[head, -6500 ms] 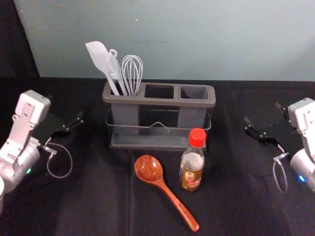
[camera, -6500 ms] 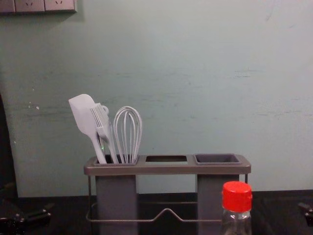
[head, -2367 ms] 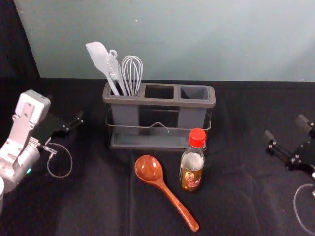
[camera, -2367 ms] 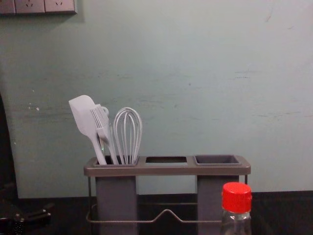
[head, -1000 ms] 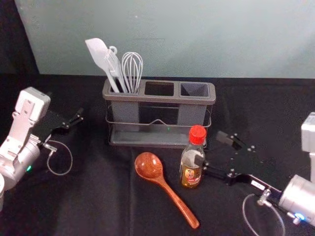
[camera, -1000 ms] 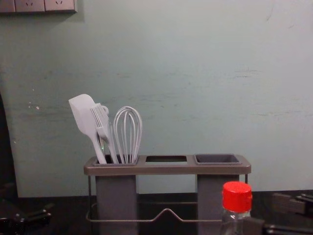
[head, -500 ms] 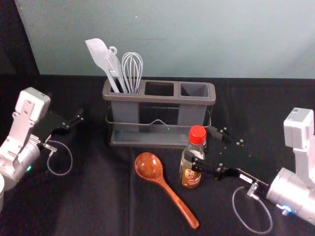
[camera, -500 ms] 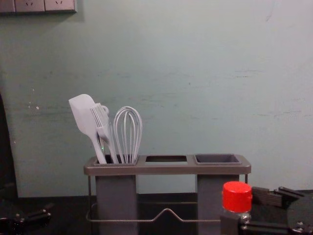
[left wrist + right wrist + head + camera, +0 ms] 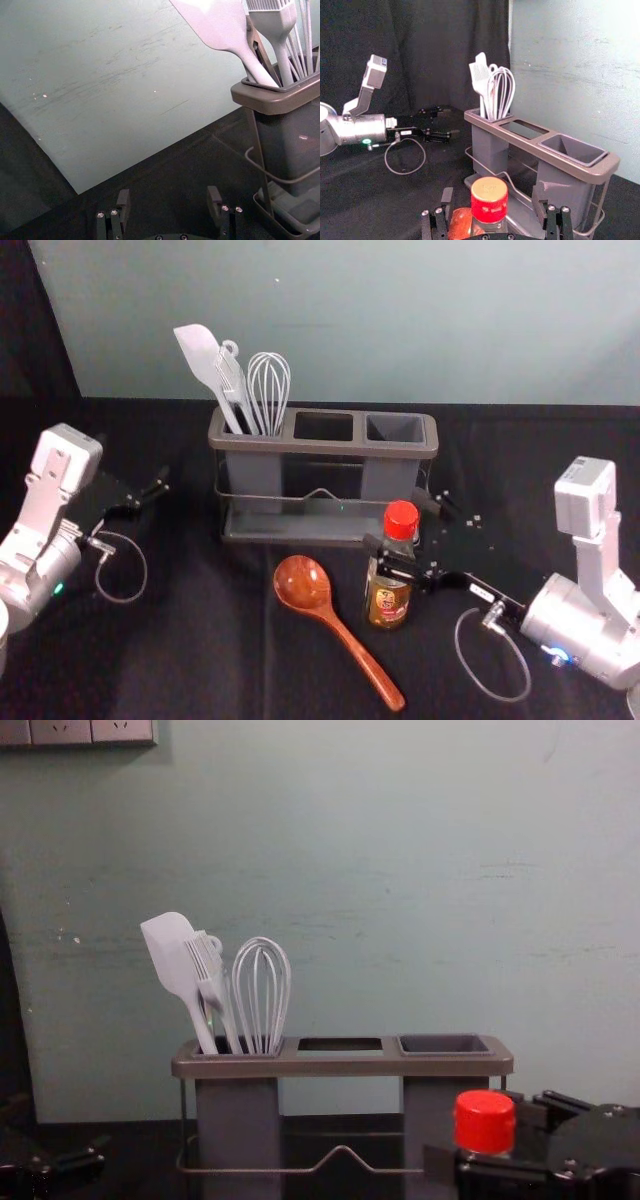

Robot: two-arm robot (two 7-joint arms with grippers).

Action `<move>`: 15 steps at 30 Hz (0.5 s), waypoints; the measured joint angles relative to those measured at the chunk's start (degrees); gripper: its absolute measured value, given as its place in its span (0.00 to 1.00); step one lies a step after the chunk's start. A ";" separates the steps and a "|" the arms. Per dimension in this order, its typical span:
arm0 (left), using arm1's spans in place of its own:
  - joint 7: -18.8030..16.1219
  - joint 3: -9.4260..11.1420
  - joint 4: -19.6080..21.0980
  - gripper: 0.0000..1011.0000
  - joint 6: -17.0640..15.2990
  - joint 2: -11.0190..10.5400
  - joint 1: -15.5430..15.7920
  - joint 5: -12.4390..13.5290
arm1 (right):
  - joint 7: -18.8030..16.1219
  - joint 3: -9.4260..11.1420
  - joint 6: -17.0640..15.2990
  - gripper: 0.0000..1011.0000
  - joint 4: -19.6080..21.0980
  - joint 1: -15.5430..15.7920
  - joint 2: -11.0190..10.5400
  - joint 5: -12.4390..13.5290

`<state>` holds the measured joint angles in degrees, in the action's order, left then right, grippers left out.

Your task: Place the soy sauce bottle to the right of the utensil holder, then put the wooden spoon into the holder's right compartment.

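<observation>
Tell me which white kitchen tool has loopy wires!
The whisk, standing to the right of the brush and spatula in the holder. It has thin wires curved into loops; the brush has bristles and the spatula a flat blade.

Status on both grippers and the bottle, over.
Right gripper open around bottle, no grip yet. Left gripper open, idle at left. Bottle upright in front of holder. Watch spoon, close on bottle's left.

No text is legible, bottle label (image 9: pixel 388 603) included.
</observation>
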<state>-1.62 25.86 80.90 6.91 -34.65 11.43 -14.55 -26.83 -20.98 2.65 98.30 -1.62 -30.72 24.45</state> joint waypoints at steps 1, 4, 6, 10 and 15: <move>0.00 0.00 0.00 0.99 0.00 0.00 0.00 0.00 | -0.03 -0.08 0.05 0.99 -0.18 -0.16 0.15 -0.09; 0.00 0.00 0.00 0.99 0.00 0.00 0.00 0.00 | -0.24 -0.44 0.22 0.99 -0.82 -0.75 0.76 -0.33; 0.00 0.00 0.00 0.99 0.00 0.00 0.00 0.00 | -0.34 -0.65 0.36 0.99 -1.20 -1.13 1.13 -0.58; 0.00 0.00 0.00 0.99 0.00 0.00 0.00 0.00 | -0.51 -0.91 0.45 0.99 -1.60 -1.64 1.63 -0.99; 0.00 0.00 0.00 0.99 0.00 0.00 0.00 0.00 | -0.50 -0.99 0.44 0.99 -1.77 -1.89 2.04 -1.15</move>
<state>-1.62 25.86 80.90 6.91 -34.65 11.43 -14.55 -27.33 -21.96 3.09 96.53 -3.51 -28.68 23.30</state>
